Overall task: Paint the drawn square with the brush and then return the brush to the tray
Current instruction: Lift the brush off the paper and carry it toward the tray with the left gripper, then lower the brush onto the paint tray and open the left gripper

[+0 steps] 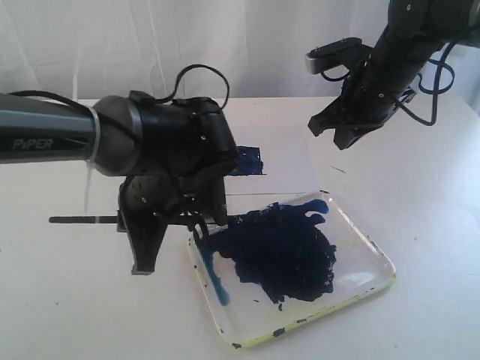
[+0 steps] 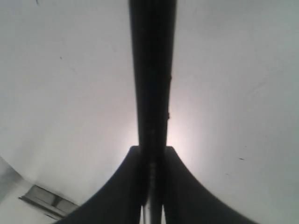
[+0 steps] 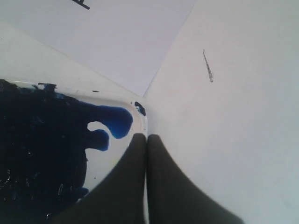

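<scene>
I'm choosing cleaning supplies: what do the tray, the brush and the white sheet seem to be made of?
The tray: likely clear glossy plastic; the table shows through its floor and the yellowish rim glints. The brush: thin black matte handle, wood or plastic, cannot tell. The white sheet: matte paper, apparently, thin and flat with a crisp straight edge.

The one readable word is the brand name "PiPER" (image 1: 34,143), at the left edge of the exterior view, about mid-height. It stands in pale letters, capitals except for a small i, on the dark grey tube of the left arm (image 1: 52,120) and runs lengthwise along that tube. A lighter silver band closes the tube just to the right of the word.
</scene>
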Available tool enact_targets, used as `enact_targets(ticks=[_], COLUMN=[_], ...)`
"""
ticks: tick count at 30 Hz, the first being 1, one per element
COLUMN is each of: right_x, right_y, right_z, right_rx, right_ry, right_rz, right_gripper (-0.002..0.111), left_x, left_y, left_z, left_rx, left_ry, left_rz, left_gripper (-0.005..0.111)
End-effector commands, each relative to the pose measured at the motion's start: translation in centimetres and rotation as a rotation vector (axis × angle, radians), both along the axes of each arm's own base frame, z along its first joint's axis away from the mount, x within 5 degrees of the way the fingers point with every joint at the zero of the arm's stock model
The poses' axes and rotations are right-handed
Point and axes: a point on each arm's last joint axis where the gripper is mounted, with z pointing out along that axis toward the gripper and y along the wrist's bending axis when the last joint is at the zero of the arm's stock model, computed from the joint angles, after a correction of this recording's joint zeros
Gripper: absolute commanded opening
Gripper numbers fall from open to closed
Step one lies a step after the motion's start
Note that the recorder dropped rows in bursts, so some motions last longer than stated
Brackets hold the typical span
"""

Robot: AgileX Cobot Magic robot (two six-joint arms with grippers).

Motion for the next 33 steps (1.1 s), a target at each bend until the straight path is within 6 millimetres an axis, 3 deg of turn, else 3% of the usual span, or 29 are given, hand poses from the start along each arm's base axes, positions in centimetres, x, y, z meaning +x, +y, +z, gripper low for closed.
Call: enact_targets(ticks=[1,5,11,23,33], right_x=[0.1,0.1,0.1,0.2,0.2], right_y=[-0.7,-1.0,-0.9,-0.9,-0.8], right_z=[0.5,0.5,0.5,0.5,0.6], right_rx=[-0.002,0.006,0.011,0.016,0.024], right_ry=[-0.026,-0.023,-0.021,-0.027,-0.025], right_rz=[-0.018,-0.027,-0.028,-0.03,-0.032], right_gripper=[0.0,0.0,0.0,0.0,0.0], left_x=[-1.1,-1.1,-0.8,-0.7,-0.3], left_y=[-0.7,-0.8,-1.3,-1.5,-2.2], left_z=[-0.5,-1.2,-2.2,-2.7,-3.0], left_rx=[0.13,0.151,0.175,0.18,0.113], left_ry=[0.043,0.065,0.15,0.156,0.131], left_rz=[-0.046,-0.062,-0.221,-0.26,-0.311], left_gripper=[0.0,0.0,0.0,0.0,0.023])
